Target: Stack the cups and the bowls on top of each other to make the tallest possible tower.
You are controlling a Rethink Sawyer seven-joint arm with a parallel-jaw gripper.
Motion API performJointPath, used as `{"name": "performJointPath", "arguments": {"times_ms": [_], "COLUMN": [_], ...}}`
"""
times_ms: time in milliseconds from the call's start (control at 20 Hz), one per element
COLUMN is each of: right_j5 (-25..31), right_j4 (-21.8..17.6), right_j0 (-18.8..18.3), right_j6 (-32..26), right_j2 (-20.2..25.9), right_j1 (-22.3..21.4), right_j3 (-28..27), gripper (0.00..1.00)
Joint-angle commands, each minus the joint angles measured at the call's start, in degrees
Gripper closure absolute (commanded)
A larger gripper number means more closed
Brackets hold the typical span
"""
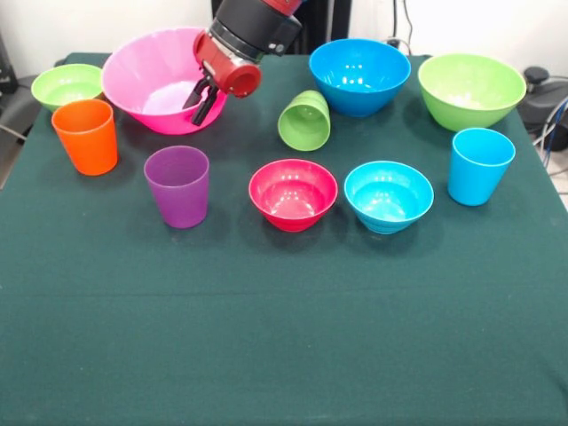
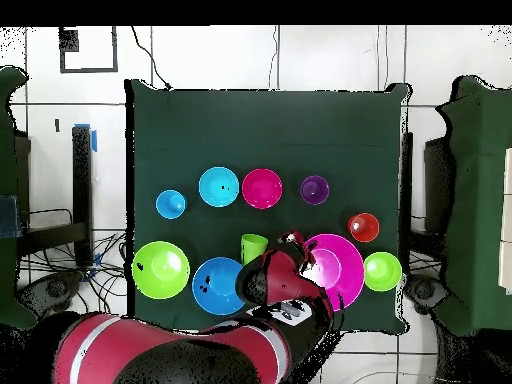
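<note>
No tower is started: the end effector (image 1: 202, 99), fingers slightly parted, is held astride the large pink bowl's (image 1: 142, 75) rim near the tabletop's far edge, so that bowl must be moved first.

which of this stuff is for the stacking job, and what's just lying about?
For the job:
- pink bowl
- big blue bowl
- big green bowl
- small green bowl
- red bowl
- light blue bowl
- orange cup
- purple cup
- blue cup
- green cup, tipped over
- hand

Lying about:
- cables off the table
</note>
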Motion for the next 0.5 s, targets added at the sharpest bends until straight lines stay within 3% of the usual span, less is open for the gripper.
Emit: {"name": "performJointPath", "arguments": {"times_ms": [50, 250, 500], "right_j5": [2.36, 4.74, 22.34], "right_j4": [1.33, 0.42, -0.22], "right_j0": [0.6, 1.73, 5.02], "right_j6": [7.38, 5.08, 0.38], "right_j2": [10.09, 8.68, 4.36], "right_j1": [1.62, 0.62, -8.02], "right_j3": [-1.18, -1.46, -0.56], "gripper": [1.0, 1.0, 1.0]}}
